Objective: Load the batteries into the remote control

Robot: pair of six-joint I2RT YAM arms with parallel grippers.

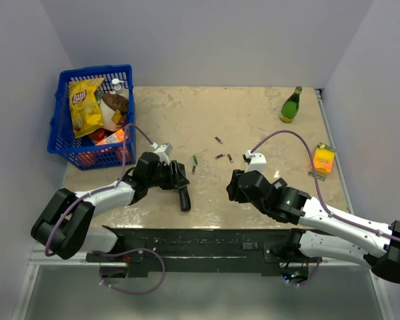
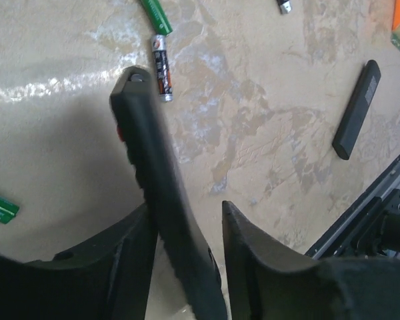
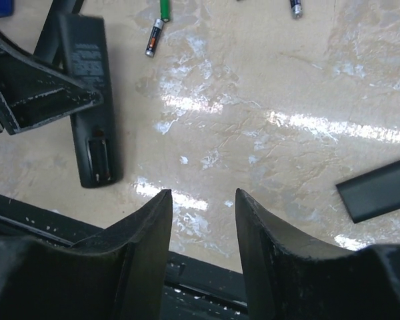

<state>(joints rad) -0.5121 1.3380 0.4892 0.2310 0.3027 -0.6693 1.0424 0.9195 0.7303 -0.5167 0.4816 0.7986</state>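
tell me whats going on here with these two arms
The left gripper straddles the remote control, which lies on the table with its battery bay uncovered. A gap shows beside one finger, so it isn't clamped. The right gripper hangs open and empty over bare table. The batteries lie loose beyond the arms, and the back cover lies off to one side.

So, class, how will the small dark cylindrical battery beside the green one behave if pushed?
Likely to roll: the small dark cylindrical battery lies on its round side on the glossy tabletop. Slim and smooth, it may slip when pinched.
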